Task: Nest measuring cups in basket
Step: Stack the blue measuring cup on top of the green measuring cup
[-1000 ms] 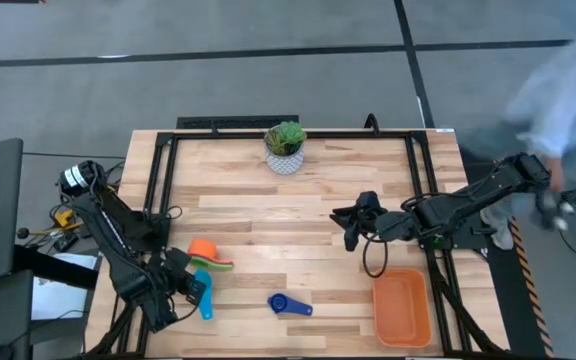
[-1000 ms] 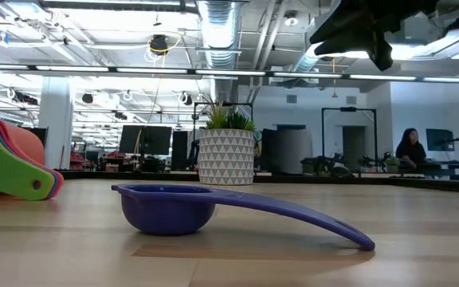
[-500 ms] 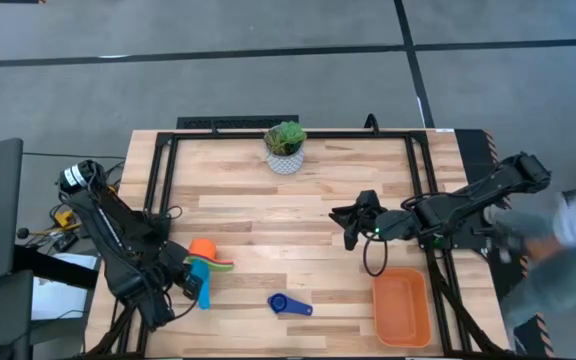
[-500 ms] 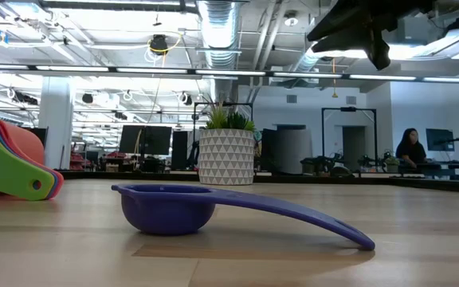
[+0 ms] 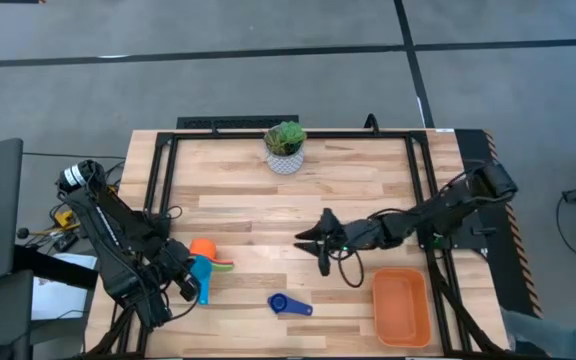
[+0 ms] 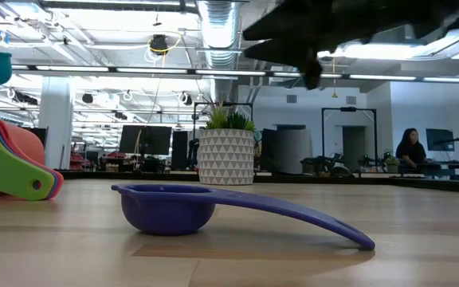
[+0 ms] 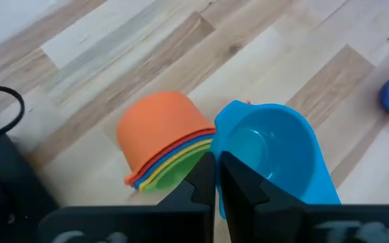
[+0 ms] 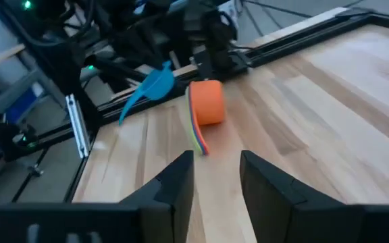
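Observation:
A stack of nested measuring cups (image 5: pixel 208 254), orange outermost, lies on its side on the table's left part; it also shows in the left wrist view (image 7: pixel 162 138), the right wrist view (image 8: pixel 204 106) and the low view (image 6: pixel 6 159). My left gripper (image 5: pixel 190 283) is shut on a light blue measuring cup (image 7: pixel 269 156) just near of the stack. The dark blue measuring cup (image 5: pixel 288 305) rests upright on its bowl (image 6: pixel 170 211). The orange basket (image 5: pixel 401 305) sits at the near right. My right gripper (image 5: pixel 323 245) hovers open over the table's middle, pointing at the stack. My left gripper pinches the light blue cup by its bowl's rim (image 7: pixel 219 142) between the two fingers (image 7: pixel 204 181). The cup is lifted clear of the table, mouth toward the wrist camera. In the right wrist view its handle (image 8: pixel 132 108) slants down.
A white pot with a green plant (image 5: pixel 285 150) stands at the far edge's middle. A black frame rail (image 5: pixel 423 190) runs around the table. Bare wood lies between the dark blue cup and the basket. Cables and gear sit off the left edge.
My right arm has stretched toward the table's left and slightly nearer, bringing its open gripper closer to the stack. My left gripper has lifted the light blue cup, which rose into the low view's top corner. A person at the right edge has moved away.

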You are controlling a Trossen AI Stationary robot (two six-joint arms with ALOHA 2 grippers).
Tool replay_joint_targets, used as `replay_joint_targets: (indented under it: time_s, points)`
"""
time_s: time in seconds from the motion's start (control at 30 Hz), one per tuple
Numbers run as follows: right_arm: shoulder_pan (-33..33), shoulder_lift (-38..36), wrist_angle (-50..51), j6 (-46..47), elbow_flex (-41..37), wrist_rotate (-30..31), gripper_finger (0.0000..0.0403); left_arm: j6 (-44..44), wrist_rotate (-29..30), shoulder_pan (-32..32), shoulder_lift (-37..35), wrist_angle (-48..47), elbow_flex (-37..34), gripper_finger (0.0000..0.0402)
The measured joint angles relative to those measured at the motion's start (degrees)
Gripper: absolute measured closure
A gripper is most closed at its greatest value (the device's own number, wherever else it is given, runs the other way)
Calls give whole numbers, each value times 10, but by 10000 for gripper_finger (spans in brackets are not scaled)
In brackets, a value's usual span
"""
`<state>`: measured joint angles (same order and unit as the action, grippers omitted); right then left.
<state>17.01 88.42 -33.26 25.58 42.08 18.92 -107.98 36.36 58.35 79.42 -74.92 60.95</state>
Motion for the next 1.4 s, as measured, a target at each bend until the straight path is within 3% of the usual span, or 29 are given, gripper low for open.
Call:
replay_joint_targets:
  time_s: [0.17,0.47,0.93,1.07,1.4]
  points:
    - [-7,80,-1,-51,67,-40,216,-6,3,0,0,-36,0,401]
    - [-6,255,13,-139,247,-60,151,-22,1,0,0,-77,0,401]
    - [-52,465,140,-166,518,-74,147,-14,1,0,0,-82,-1,402]
    - [-63,508,187,-151,579,-111,147,-11,0,0,0,-82,-1,402]
    - [-74,555,228,-151,645,-146,132,9,0,0,0,-82,-1,402]
